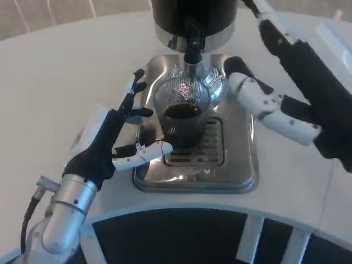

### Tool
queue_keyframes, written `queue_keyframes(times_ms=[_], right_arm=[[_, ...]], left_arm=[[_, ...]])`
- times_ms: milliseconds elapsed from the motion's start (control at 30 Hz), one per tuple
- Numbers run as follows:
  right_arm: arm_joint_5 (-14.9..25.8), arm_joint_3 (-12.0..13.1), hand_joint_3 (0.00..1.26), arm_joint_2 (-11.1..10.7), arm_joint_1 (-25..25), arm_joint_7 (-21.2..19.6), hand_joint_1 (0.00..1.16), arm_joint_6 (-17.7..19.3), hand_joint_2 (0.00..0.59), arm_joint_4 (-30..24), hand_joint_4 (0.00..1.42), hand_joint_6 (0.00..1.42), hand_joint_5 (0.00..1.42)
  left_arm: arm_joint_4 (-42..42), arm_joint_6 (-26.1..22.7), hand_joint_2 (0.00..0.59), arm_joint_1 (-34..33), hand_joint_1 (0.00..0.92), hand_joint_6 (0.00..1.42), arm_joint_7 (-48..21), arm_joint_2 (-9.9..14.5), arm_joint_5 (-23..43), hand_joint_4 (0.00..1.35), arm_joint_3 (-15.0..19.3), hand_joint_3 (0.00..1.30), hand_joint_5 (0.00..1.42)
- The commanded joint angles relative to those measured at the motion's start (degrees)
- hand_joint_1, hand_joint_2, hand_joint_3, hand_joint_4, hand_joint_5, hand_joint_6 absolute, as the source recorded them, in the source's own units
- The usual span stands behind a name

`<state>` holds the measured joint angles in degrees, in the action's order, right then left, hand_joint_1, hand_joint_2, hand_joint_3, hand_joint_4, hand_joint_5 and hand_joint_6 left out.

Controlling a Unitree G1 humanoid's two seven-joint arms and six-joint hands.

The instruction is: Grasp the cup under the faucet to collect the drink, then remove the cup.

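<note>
Cup (181, 113) stood upright on the slotted grate of the steel drip tray (242, 165), directly beneath the faucet (192, 55) of the black dispenser (193, 16), and it was clear enough that dark drink showed inside, filling roughly its lower half. Left hand (113, 137) reached in from the tray's left edge with its fingers spread apart; the upper fingertips lay just beside the cup's left wall and a lower white finger (148, 149) pointed toward its base, though from where I stood I could not tell whether any of them touched the glass, and nothing was gripped. Right hand (297, 82) hung to the right of the cup, above the tray's far right side, its fingers also apart and holding nothing, one white finger stretched toward the cup but apart from it. White table (66, 71) lay all around the tray.
</note>
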<state>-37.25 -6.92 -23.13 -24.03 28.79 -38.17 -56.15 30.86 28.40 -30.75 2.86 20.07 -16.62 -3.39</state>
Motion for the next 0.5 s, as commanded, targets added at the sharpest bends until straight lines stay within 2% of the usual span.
queue_keyframes(times_ms=[33,167,300,500], right_arm=[[-2.48,3.65,0.00,-1.82,4.85,2.02,0.25,1.31,0.524,-3.66,0.00,0.00,0.00],[-4.85,6.42,0.00,-0.90,7.87,4.02,0.26,2.80,0.522,-3.85,0.00,0.00,0.00],[-6.87,8.14,0.00,-0.15,12.01,5.96,0.27,4.62,0.521,-3.85,0.00,0.00,0.00],[-9.41,9.57,0.00,3.29,18.00,8.22,0.28,7.79,0.520,-3.85,0.00,0.00,0.00]], left_arm=[[-0.53,0.28,0.078,1.16,0.488,0.35,-0.64,0.69,-0.17,0.02,-0.11,0.00,0.33],[-0.71,0.15,0.081,1.20,0.487,0.35,-0.70,0.71,-0.23,0.02,-0.18,0.00,0.33],[-1.13,0.20,0.083,1.41,0.490,0.35,-0.84,0.67,-0.16,0.02,-0.24,0.00,0.33],[-1.28,0.28,0.085,1.53,0.491,0.35,-1.31,0.56,0.14,0.02,-0.23,0.00,0.33]])
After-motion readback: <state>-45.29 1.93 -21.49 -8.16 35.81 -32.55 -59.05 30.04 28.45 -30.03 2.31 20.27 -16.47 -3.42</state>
